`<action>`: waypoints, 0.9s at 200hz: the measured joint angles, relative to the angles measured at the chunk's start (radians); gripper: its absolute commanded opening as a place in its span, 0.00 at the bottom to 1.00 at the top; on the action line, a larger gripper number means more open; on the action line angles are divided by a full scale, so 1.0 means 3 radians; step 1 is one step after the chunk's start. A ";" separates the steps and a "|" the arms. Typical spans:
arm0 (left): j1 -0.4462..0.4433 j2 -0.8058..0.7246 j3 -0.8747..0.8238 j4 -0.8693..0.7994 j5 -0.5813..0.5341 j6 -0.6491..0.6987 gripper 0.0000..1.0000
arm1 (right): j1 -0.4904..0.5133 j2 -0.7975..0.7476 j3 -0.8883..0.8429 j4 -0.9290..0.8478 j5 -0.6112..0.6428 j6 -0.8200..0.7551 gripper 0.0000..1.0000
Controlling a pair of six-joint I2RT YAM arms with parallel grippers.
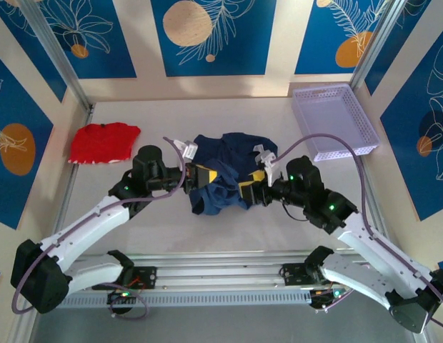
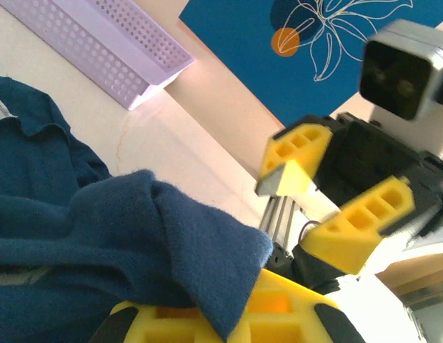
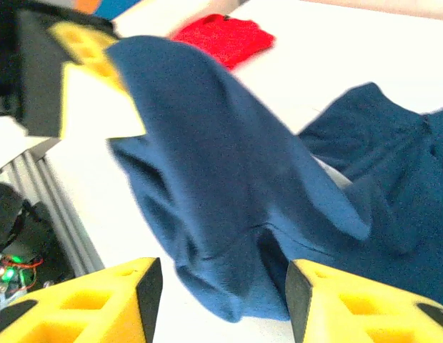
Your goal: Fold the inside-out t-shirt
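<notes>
The inside-out t-shirt (image 1: 225, 166) lies in a crumpled heap in the middle of the tabletop (image 1: 207, 229), between the two arms. It is not flat, and no fold is made yet.

The left end effector (image 1: 198, 175) is closed on one bit of the blue cloth and holds it up high, with a long drape hanging down. The right end effector (image 1: 254, 179) is just beside the shirt on the other side. Its fingers stand apart with nothing between them.

So I think only one small pinch holds the shirt. If the left arm pulls hard, the cloth may slip out. The rest may also drag along in a lump and bunch up more. If the right one grabs now, it may catch two layers at once, and the fold would come out crooked.

A red garment (image 1: 103, 141) lies well apart on the left. A purple basket (image 1: 334, 121) sits at the far right.
</notes>
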 measured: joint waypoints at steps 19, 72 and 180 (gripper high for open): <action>0.0000 0.0000 0.0005 -0.0036 -0.0001 0.0000 0.00 | 0.0179 0.0074 -0.0023 0.0066 0.0065 -0.0100 0.51; 0.0000 -0.0003 0.0036 -0.0106 -0.0005 0.0003 0.00 | 0.0381 0.0842 0.0114 0.0281 0.0342 -0.0305 0.02; 0.0003 0.0055 0.0390 -0.1235 -0.1432 0.0659 0.04 | -0.0520 0.1040 -0.0011 0.1520 -0.2192 0.0909 0.07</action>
